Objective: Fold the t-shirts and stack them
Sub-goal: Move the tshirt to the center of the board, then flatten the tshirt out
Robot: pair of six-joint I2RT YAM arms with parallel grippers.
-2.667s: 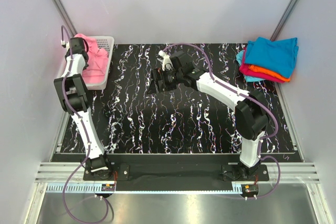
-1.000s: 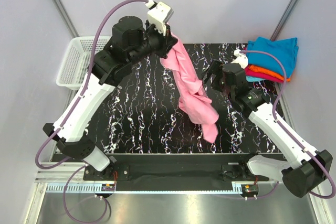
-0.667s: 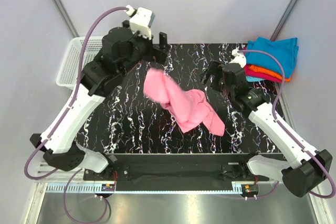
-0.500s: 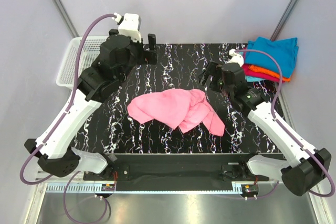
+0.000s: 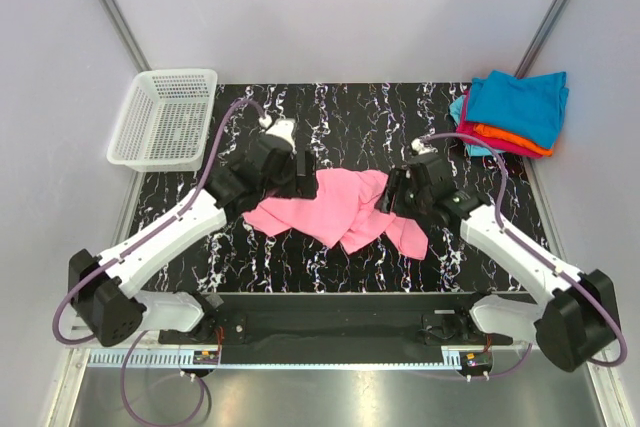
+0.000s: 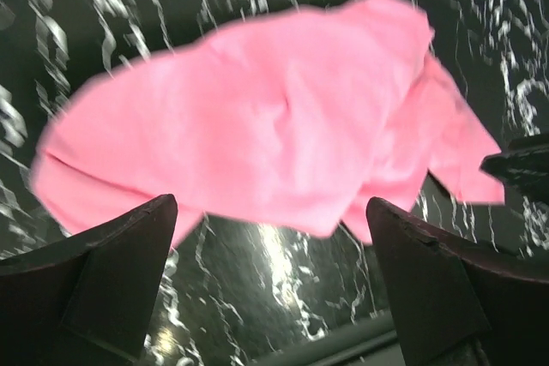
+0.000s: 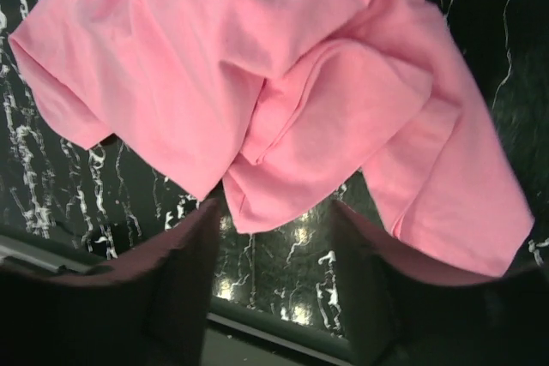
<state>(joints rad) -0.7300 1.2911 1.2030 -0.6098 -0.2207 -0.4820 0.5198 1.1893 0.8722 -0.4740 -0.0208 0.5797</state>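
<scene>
Top external: pink t-shirt (image 5: 330, 209) has landed crumpled.

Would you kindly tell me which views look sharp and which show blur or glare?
Top external: sharp, evenly lit, crumpled bright pink cloth t-shirt crisp. Left wrist: cloth soft, dark fingers fairly sharp. Right wrist: shirt folds clear, near fingers blurred, glare on glossy black marbled tabletop.

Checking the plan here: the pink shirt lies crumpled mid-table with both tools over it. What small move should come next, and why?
Probably lower the right tool and close it on the bunched fold of the pink t-shirt just ahead of it. The shirt lies crumpled, the left tool hangs open over its other side, and neither grips cloth, so it needs spreading before any fold.
</scene>
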